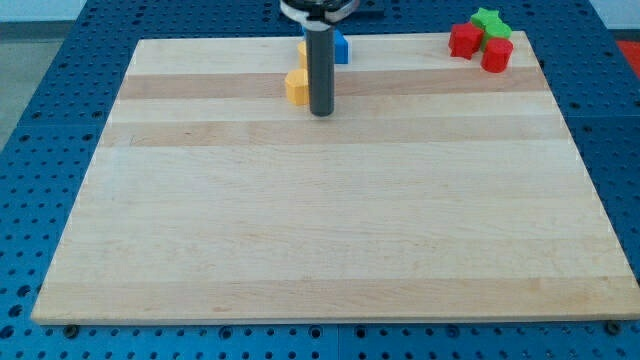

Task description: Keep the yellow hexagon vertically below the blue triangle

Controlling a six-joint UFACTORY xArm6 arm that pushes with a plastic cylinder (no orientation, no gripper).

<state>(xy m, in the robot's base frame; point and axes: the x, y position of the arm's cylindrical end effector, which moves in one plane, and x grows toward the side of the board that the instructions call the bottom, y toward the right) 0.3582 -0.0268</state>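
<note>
My tip (321, 112), a bare rod with no jaws, touches the yellow hexagon (296, 86) at its left; the blue triangle (339, 47) sits just beyond.

A lab test bench: a pale wooden board table (330, 230) lies on a blue metal perforated plate (40, 80) whose regular mounting holes show past every table edge.

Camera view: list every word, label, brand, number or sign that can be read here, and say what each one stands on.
None can be read: no text, label or number shows on the wooden board, the blue pegboard, the dark rod or my tip, the yellow hexagon, the blue block, the red blocks or the green block.
</note>
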